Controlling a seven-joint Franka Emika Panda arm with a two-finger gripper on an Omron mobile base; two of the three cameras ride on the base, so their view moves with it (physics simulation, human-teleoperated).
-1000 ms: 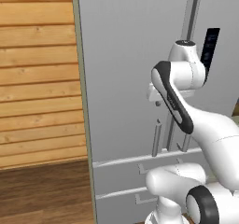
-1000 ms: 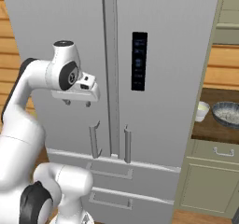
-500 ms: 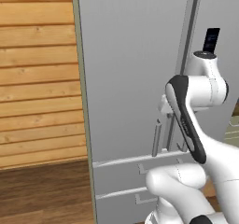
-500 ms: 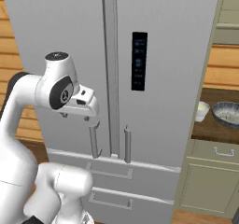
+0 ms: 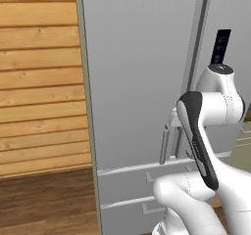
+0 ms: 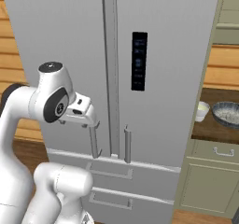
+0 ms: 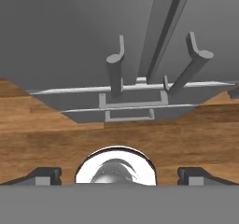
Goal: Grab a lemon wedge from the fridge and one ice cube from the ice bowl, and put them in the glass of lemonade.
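The tall grey fridge (image 5: pixel 137 82) (image 6: pixel 163 55) (image 7: pixel 70 31) fills the scene, both doors shut, so the lemon wedge is hidden. My gripper (image 6: pixel 86 119) (image 7: pixel 119 174) hangs in front of the left door, just above the left bar handle (image 6: pixel 93 143) (image 7: pixel 114 73). Its fingertips (image 7: pixel 46 174) stand wide apart, open, with nothing between them. The right bar handle (image 6: pixel 127 144) (image 7: pixel 193 64) stands beside the door seam. On the counter to the right sit the ice bowl (image 6: pixel 228 113) and the whitish glass of lemonade (image 6: pixel 202 111).
Two lower drawers (image 6: pixel 112 171) run below the doors. A wood-plank wall (image 5: pixel 39 82) and a wooden floor (image 5: pixel 44 199) lie left of the fridge. An olive-green cabinet (image 6: pixel 210 181) carries the counter on the right. A black panel (image 6: pixel 138 59) sits on the right door.
The arm has folded lower and farther back from the fridge. The hand has come down toward the left bar handle. The fingers spread slightly wider.
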